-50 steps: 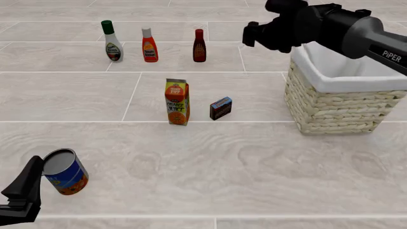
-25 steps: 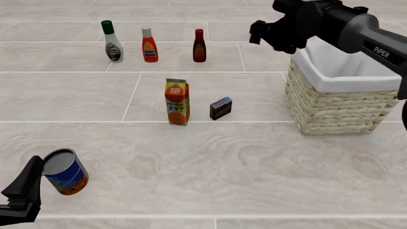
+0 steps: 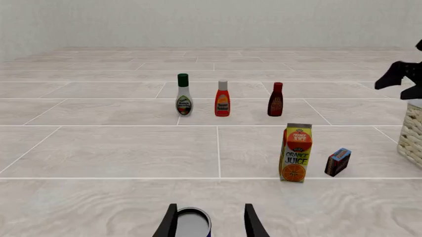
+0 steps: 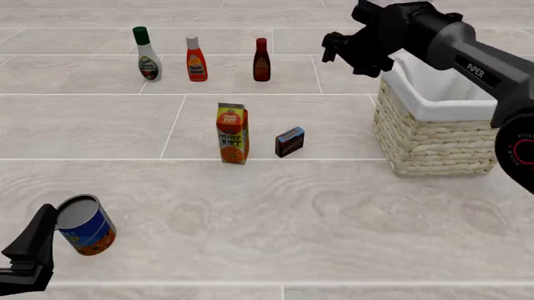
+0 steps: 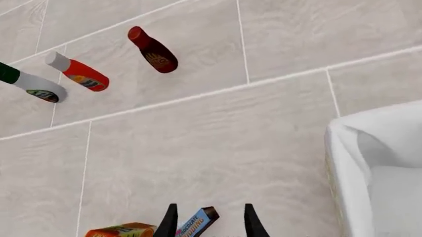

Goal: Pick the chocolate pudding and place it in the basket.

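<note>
Two grippers stay empty and parted. Our right gripper (image 4: 346, 53) has swung left from the basket (image 4: 438, 134), but is not yet over the chocolate pudding (image 4: 289, 142).

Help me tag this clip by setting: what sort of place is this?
Probably a simulated tabletop test scene, not a real kitchen: a pale tile-patterned surface against a blank wall, with loose groceries such as an orange juice carton, three bottles and a wicker basket.
</note>
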You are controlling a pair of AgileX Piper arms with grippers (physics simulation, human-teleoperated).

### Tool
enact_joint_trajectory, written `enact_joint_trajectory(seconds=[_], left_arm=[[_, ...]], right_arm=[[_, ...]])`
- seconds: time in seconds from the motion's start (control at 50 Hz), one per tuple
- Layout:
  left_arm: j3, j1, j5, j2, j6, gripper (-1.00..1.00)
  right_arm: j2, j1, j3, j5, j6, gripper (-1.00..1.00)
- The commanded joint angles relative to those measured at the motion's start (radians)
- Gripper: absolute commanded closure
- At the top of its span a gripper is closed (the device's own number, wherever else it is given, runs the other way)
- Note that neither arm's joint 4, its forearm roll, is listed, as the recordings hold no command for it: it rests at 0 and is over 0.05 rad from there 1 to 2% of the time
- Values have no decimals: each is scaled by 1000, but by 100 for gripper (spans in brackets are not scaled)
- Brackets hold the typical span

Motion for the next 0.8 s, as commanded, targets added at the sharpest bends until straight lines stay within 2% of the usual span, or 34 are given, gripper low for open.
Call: enact_joint_trajectory(seconds=[0.02, 0.44, 0.8], left_arm=[[0, 0, 0, 0, 0, -100], [0, 0, 0, 0, 0, -100], [0, 0, 0, 0, 0, -100]], right_arm=[[49, 6, -57, 40, 40, -100], [130, 0, -122, 77, 106, -100], [157, 14, -97, 58, 133, -100]])
